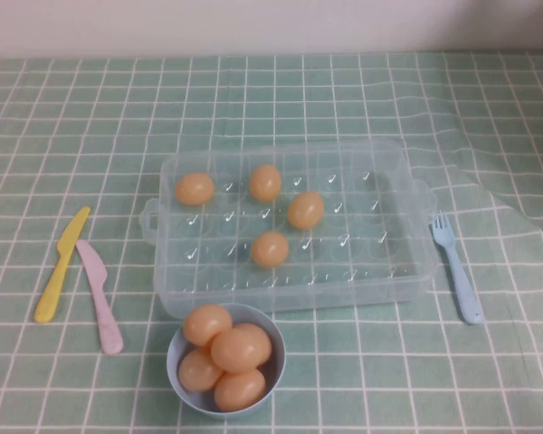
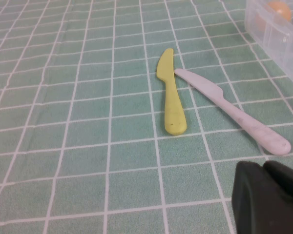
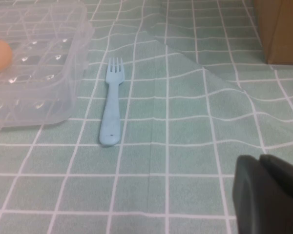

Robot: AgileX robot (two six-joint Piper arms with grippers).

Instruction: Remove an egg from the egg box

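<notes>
Egg box (image 1: 290, 226) sits mid-counter (image 1: 72, 108) holding four eggs, nearest egg (image 1: 270, 249) in a front cup; left claw (image 2: 268, 200) hangs short of knives, right claw (image 3: 271, 195) near fork (image 1: 456, 267), finger spacing cannot be told.

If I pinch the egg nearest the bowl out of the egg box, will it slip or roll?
The egg is smooth and oval, so it may squirt from a tight pinch. It sits in a shallow cup of the egg box, so a nudge probably rolls it into the next cup. Left gripper and right gripper are both parked away from the box.
</notes>
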